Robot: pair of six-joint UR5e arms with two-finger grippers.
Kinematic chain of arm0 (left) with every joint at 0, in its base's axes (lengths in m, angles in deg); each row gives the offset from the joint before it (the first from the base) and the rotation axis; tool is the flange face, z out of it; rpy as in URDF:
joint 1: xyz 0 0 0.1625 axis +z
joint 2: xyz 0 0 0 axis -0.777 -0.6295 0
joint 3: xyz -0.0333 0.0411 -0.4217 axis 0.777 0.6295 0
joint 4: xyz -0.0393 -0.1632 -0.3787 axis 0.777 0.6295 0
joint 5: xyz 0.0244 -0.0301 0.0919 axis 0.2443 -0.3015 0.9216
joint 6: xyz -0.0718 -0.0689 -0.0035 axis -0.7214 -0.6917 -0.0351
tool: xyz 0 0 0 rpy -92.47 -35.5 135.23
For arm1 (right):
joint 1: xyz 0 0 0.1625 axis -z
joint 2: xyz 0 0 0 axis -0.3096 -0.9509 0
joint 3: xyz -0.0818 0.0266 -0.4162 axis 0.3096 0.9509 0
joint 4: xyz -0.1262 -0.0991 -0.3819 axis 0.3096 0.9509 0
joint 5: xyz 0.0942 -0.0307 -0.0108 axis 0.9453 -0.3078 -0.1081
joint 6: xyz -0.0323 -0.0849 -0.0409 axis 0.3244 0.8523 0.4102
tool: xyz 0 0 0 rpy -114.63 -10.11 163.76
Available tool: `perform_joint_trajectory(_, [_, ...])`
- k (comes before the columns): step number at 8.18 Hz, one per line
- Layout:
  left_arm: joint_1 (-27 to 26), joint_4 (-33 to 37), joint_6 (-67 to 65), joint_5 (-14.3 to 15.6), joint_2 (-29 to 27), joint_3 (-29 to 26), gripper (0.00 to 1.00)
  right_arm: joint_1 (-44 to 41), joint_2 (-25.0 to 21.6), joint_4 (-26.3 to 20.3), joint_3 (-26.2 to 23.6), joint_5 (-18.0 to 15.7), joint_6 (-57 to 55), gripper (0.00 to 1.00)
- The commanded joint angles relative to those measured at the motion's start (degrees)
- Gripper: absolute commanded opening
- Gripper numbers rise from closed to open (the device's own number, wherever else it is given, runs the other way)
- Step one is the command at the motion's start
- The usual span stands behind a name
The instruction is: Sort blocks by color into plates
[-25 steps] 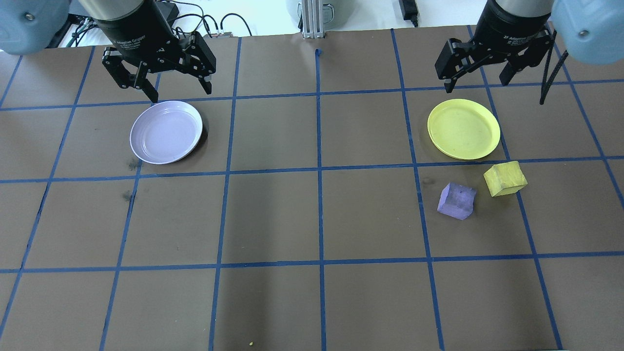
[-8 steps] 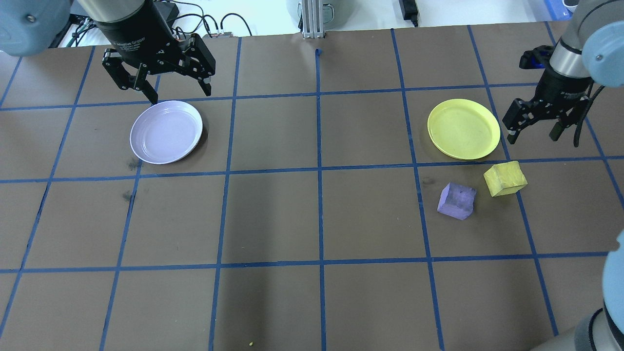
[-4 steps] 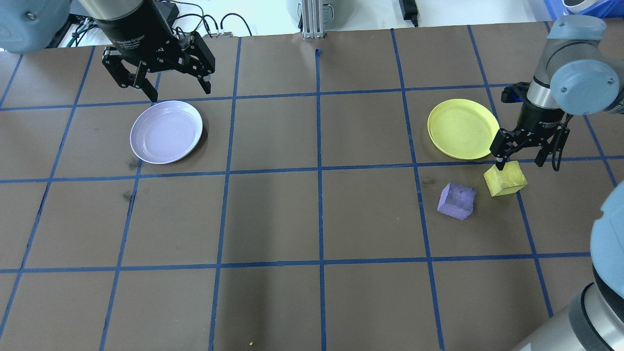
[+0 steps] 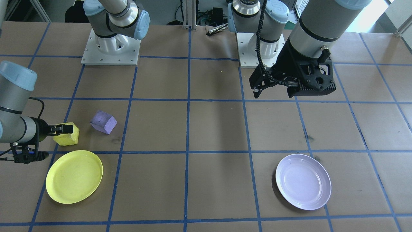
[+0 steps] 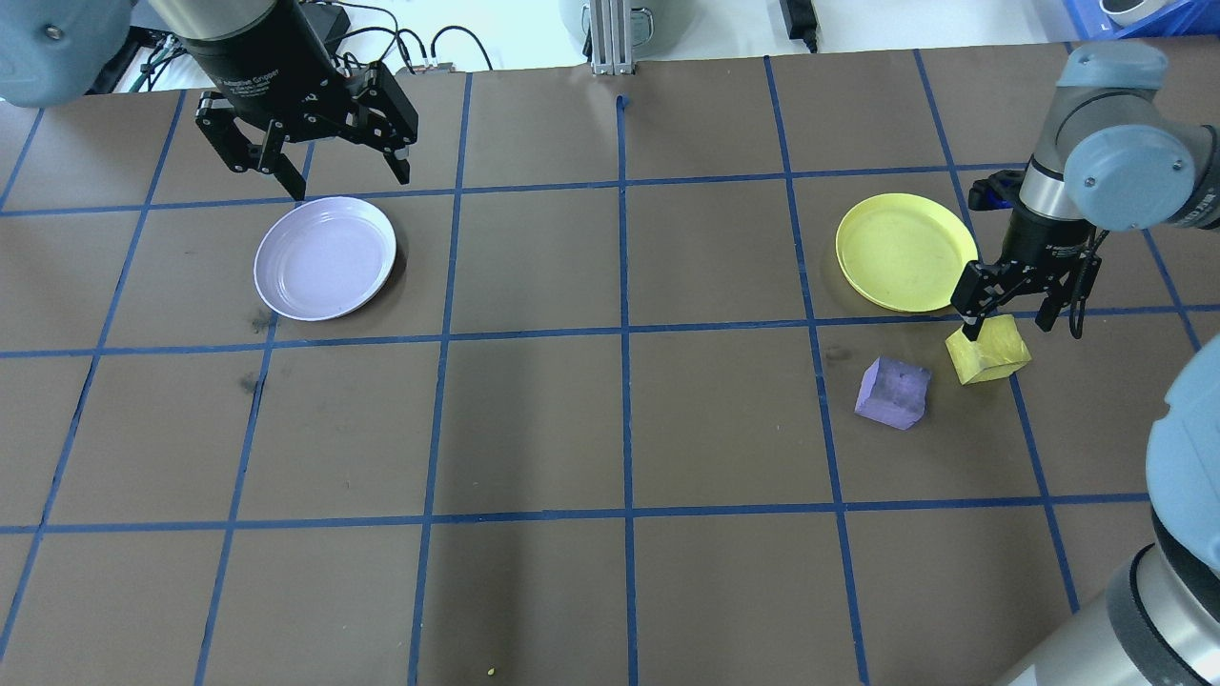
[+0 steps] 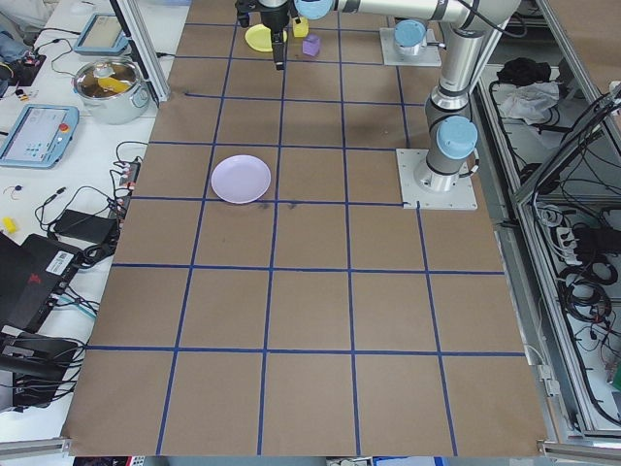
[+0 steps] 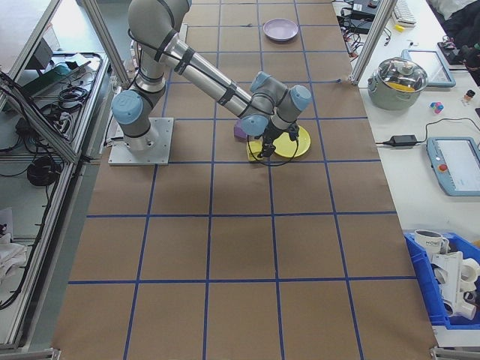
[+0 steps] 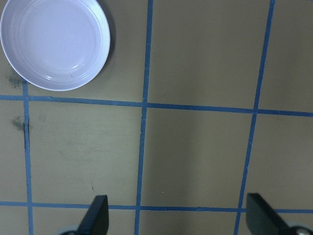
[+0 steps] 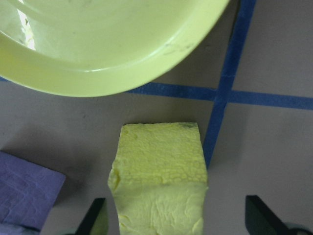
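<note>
Brown table [image 5: 534, 429] with blue tape grid, steel pot [image 7: 404, 77], blue bin [image 7: 446, 289]

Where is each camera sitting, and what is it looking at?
Front-facing: across the table, facing both arm bases; left pincer open.
Overhead: behind the robot, looking down; right pincer over the yellow block.
Left side: table's end, purple plate nearest.
Right side: other end, yellow plate nearest.
Left wrist: straight down, fingertips showing.
Right wrist: straight down, fingertips astride the yellow block.
Shared: front-facing and overhead both show the purple block.
</note>
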Motion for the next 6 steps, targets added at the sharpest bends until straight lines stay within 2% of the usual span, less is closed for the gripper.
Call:
perform_joint_trajectory(1, [0.03, 0.00, 0.05, 0.03, -0.11, 0.21, 1.00, -0.45, 0.47, 0.07, 0.03, 0.53, 1.37, 1.00])
perform_joint_trajectory(6, [0.11, 0.00, 0.05, 0.03, 0.33, 0.13, 1.00, -1.60, 2.05, 0.07, -0.15, 0.53, 1.46, 1.00])
